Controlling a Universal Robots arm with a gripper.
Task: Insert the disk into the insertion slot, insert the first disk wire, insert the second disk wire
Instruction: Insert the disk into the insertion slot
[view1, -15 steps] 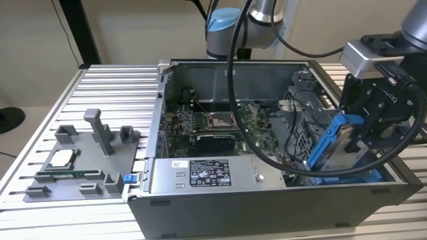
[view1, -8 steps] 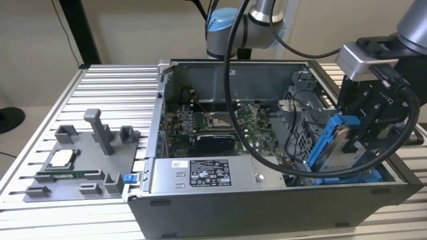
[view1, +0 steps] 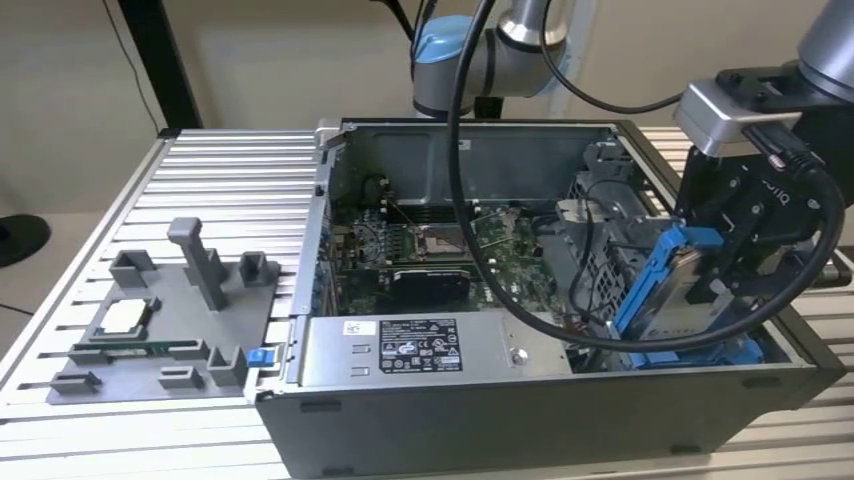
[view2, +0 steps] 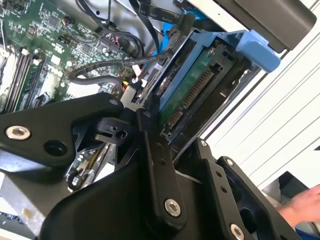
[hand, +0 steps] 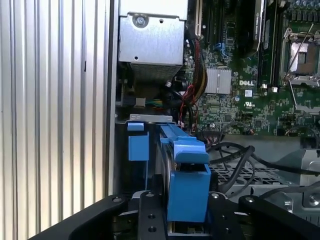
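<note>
Gripper (view1: 705, 288) clamped on the disk (view1: 674, 292), fingers drawn in against both sides of its blue carrier, as the arm leans over an open case (view1: 534, 420) on a ribbed metal table (view1: 227, 170). The disk hangs tilted on edge, its upper end in the gripper's grasp and its lower end down among the blue tabs of the slot (view1: 694, 352) directly beneath. Whether the disk touches the slot cannot be told.

In the second wrist view one black finger (view2: 157, 165) lies along the carrier's edge. The disk's green circuit board and its row of connector pins face the camera.

Just beside the gripper, on the inner side of the case, a tangle of black cables (view2: 112, 65) trails over the green motherboard (view2: 50, 40). Farther from the gripper, toward the exterior view's left, a grey labelled power supply (view1: 400, 350) lies along the case's near wall. Well apart from the gripper, on the table outside the case, a grey tray (view1: 147, 335) carries small parts.

A person's hand (view2: 306, 205) shows at the edge of the second wrist view, over the table outside the case and clear of the gripper.
</note>
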